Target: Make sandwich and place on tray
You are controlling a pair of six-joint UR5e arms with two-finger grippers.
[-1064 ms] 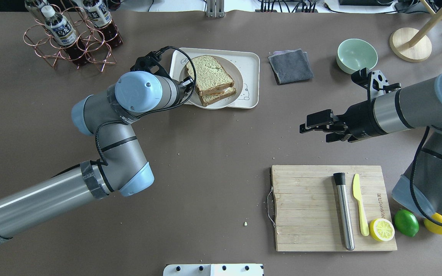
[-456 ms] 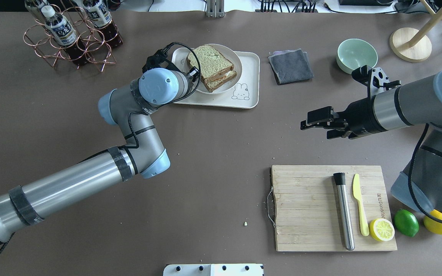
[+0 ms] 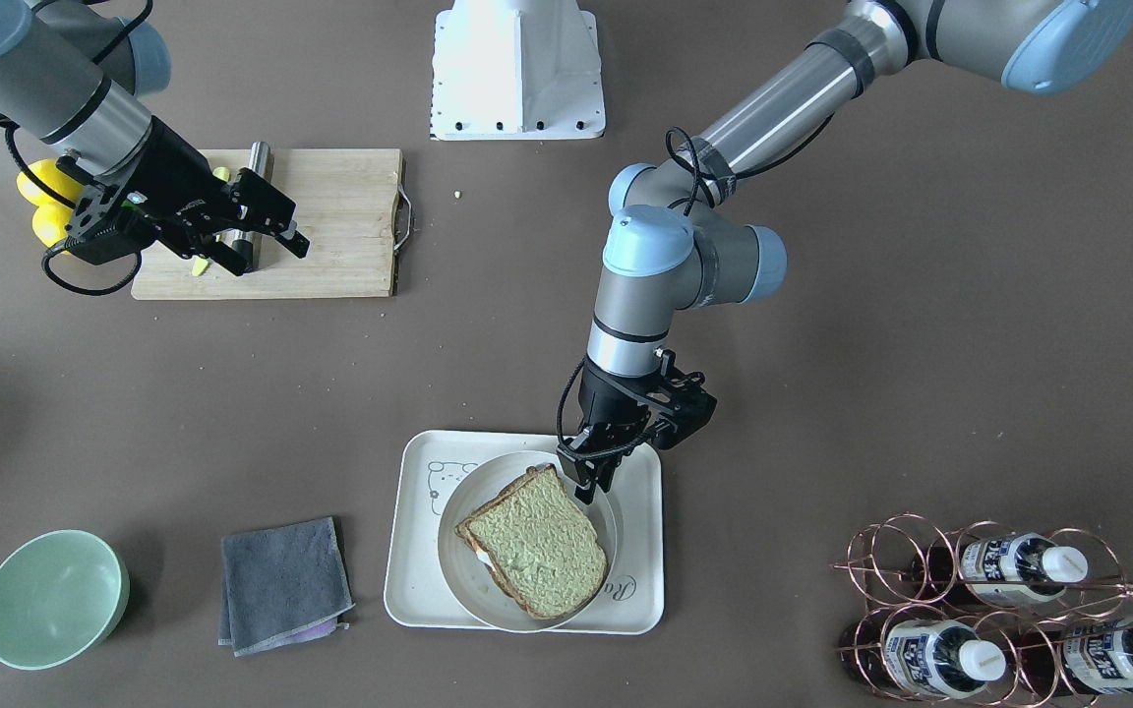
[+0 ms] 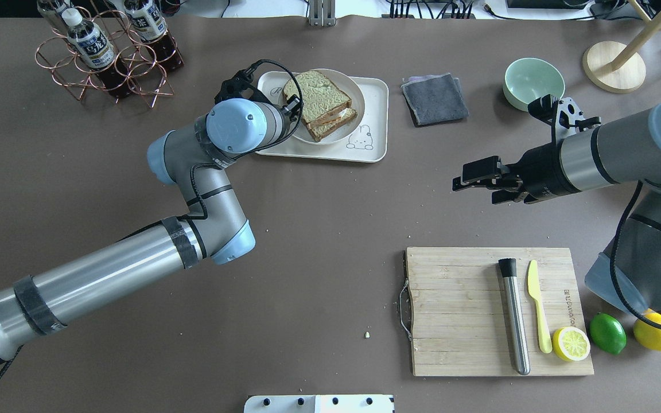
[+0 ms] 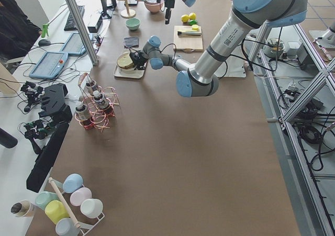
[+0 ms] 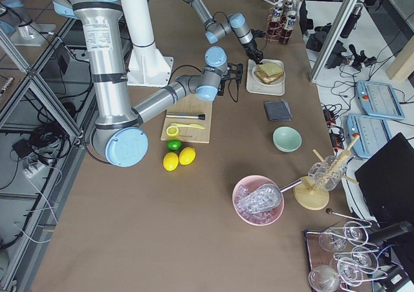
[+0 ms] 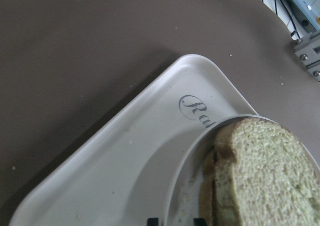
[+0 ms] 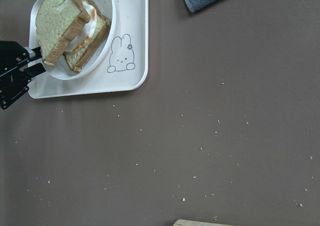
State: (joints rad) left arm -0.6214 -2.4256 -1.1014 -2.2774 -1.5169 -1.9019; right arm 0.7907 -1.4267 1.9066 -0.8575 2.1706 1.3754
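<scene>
Front-facing view: the sandwich [image 3: 537, 541] lies on a round white plate [image 3: 446, 536], and the plate sits on the cream tray [image 3: 417, 575] near the surface's [image 3: 822, 324] operator-side edge. The left claw [image 3: 588, 484] points down at the plate's rim on the robot's side, its fingers close together and just letting go of that rim. The right claw [image 3: 267, 241] hovers above the wooden cutting board [image 3: 340, 226], released and holding nothing.

Overhead view: the plate overlaps the tray's far left part, leaving the rabbit drawing [image 4: 359, 139] uncovered. The top bread slice sits askew on the lower one, with white fried egg [image 4: 340, 113] showing between them. The left wrist hides most of its claw. The right claw [image 4: 474, 186] hangs well apart from the tray, its fingers spread.

Side views: the sandwich [image 6: 270, 70] sits on the tray, too small for more detail.

Left wrist view: two dark fingertips [image 7: 152, 220] at the bottom edge straddle the plate rim [image 7: 182, 178], just beside the bread crust.

Right wrist view: the plated sandwich [image 8: 62, 20] lies in the tray's corner away from the rabbit drawing, with the left claw on the plate's rim.
</scene>
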